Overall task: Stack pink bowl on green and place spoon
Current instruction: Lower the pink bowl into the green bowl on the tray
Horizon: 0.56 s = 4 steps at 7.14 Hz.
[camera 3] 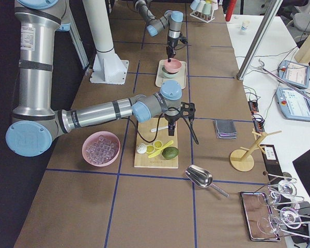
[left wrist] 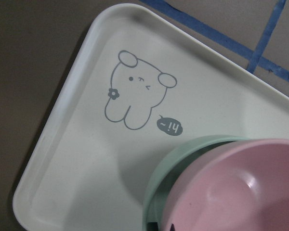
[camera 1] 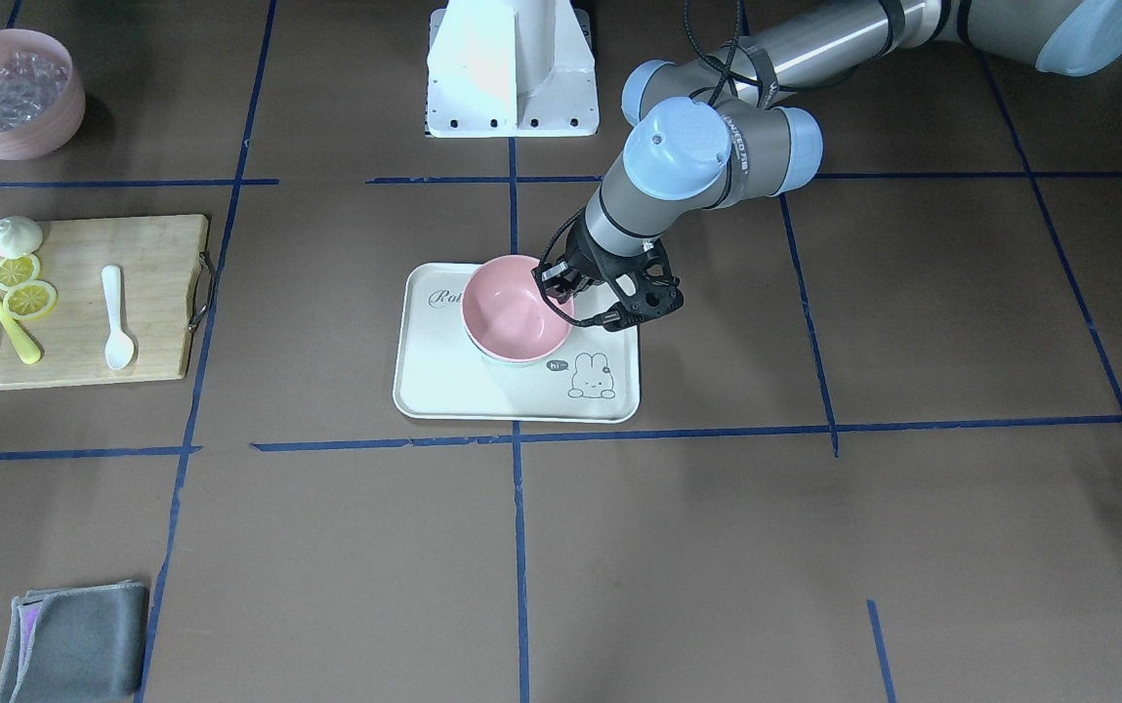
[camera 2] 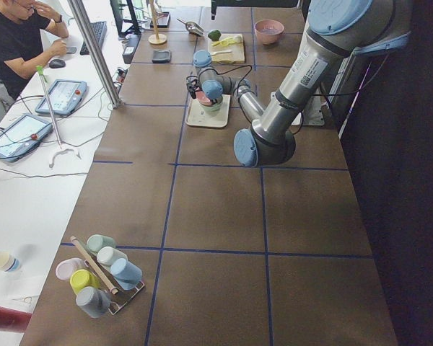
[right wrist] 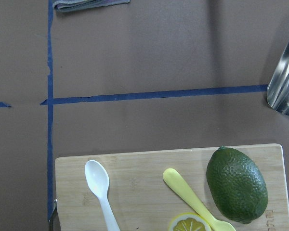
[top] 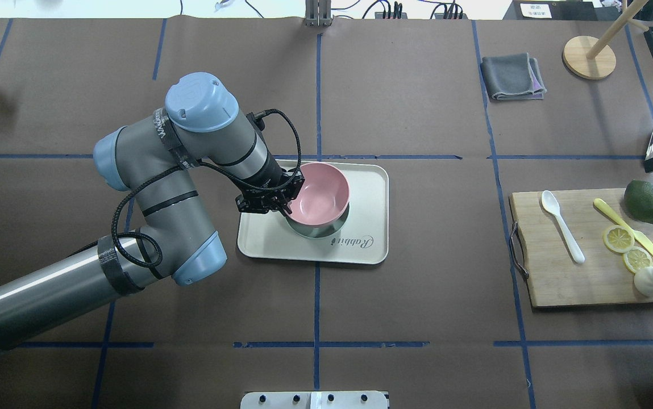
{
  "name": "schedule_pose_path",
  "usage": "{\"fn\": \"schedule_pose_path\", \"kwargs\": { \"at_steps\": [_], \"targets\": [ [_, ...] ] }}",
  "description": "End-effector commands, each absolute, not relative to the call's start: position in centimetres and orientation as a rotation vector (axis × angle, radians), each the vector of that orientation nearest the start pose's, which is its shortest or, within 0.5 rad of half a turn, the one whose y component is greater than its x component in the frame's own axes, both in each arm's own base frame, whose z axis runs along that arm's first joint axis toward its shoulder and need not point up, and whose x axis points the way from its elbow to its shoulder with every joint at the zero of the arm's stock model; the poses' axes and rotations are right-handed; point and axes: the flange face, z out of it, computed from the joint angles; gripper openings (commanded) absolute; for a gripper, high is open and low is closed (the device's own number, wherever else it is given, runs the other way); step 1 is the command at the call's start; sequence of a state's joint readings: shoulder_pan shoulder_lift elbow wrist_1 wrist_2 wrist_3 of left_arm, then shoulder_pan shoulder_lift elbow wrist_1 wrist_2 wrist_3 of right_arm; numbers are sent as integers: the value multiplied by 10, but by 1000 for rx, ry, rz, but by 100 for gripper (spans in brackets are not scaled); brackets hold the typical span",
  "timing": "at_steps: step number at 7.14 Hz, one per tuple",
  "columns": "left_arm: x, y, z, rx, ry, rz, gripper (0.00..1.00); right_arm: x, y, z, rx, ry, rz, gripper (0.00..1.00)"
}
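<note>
1. Two bowls stand on the tray (camera 1: 443, 381) at mid-bench (camera 1: 717, 547). The pink bowl (camera 1: 514, 310) rests inside the green bowl (left wrist: 180, 156), whose rim shows as a crescent beneath it in the left wrist view. The pink bowl looks off-centre and perhaps slightly tilted, so the stack is judged to be nested but not yet settled.
2. Left end effector (camera 1: 562, 285): the fingers straddle the pink bowl's rim on the robot's left side, one inside and one outside. They appear closed on the rim.
3. Step in hand (a judgement): seating and releasing the pink bowl. To do this well, lower it until the two rims look concentric and level. Then open the fingers fully before any lift.
4. Withdrawal should go straight up. A sideways exit could catch the inner finger on the rim and drag both bowls across the tray.
5. White spoon (camera 1: 114, 322): it lies flat on the cutting board (camera 1: 160, 293), well apart from the tray, and has not been placed.
6. Right end effector (camera 3: 171, 128): it hangs over the cutting board and shows best in the right-side view. It is open.
7. The spoon's thin, low handle will probably need a pinch across its width.
</note>
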<state>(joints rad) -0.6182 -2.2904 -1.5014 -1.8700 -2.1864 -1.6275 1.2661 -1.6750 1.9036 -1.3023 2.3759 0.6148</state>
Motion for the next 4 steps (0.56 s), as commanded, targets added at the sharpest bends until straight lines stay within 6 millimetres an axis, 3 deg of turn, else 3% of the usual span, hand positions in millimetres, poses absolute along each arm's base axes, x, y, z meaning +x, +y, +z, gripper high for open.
{"fn": "schedule_pose_path", "kwargs": {
  "at_steps": [1, 3, 4],
  "targets": [
    [541, -478, 212, -291, 1043, -315, 5, -78, -456, 509, 71, -915, 87, 100],
    [541, -478, 212, -292, 1043, -316, 12, -78, -455, 508, 72, -917, 86, 100],
    [541, -477, 212, -285, 1054, -307, 98, -78, -454, 509, 69, -919, 86, 100]
  ]
}}
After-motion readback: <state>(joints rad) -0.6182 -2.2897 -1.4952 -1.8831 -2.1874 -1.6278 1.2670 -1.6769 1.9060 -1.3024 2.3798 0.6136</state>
